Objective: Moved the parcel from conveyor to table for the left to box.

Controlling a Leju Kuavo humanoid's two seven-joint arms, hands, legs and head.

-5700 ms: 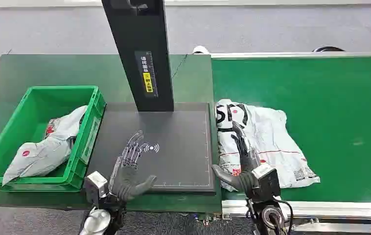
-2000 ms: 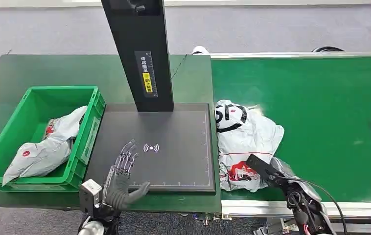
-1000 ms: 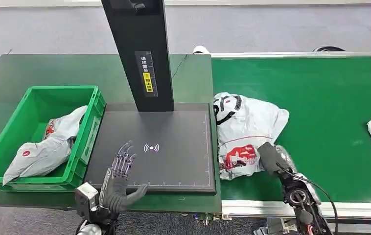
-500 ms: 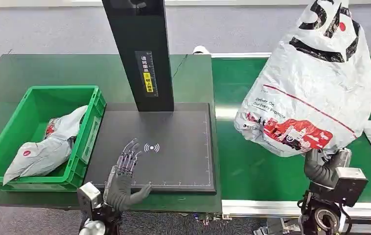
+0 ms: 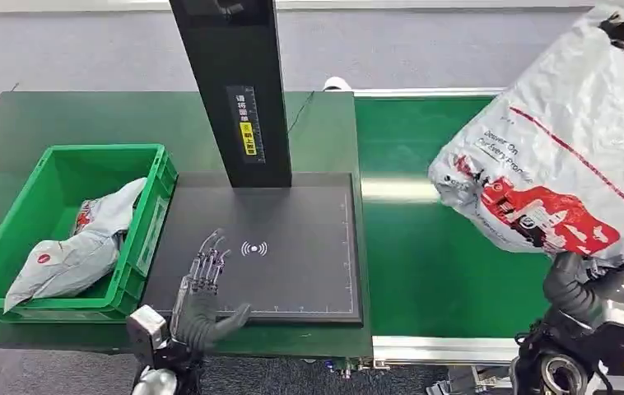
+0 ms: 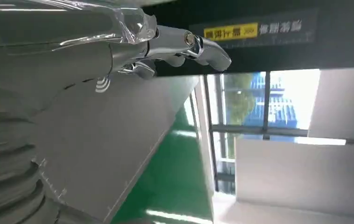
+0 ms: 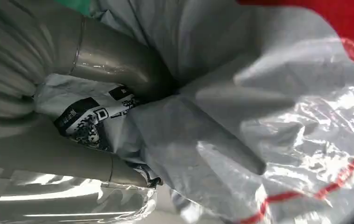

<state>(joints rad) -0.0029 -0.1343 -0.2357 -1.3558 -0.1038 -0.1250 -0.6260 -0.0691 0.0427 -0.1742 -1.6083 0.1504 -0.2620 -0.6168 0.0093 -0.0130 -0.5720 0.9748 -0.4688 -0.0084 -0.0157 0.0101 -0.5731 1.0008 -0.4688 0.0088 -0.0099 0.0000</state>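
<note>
1. Here the right hand [image 5: 590, 288] is raised at the lower right of the head view, above the green conveyor [image 5: 424, 255], fingers clamped into the lower edge of the parcel [image 5: 572, 164].
2. The parcel, a white plastic mailer with a red graphic and a thin red line, hangs in the air over the belt, clear of its surface (it is well apart from the desk [image 5: 45, 115]).
3. In the right wrist view the thumb [image 7: 114, 60] and fingers [image 7: 49, 154] pinch a bunched fold of the parcel [image 7: 259, 93], with a printed code label caught between them.
4. The left hand [image 5: 202, 296] hovers low over the near edge of the black scanner pad [image 5: 292, 239], fingers spread and extended, holding nothing; the left wrist view shows its fingers [image 6: 184, 44] stretched toward the pad's wireless mark.
5. The parcel's top and right side are cut off by the frame edge, and its small print is hard to read.
6. A black post [image 5: 230, 90] with a yellow label stands at the back of the pad.
7. A green bin [image 5: 140, 247] sits on the desk just left of the pad, holding a grey bag [image 5: 78, 247] with red marks.
</note>
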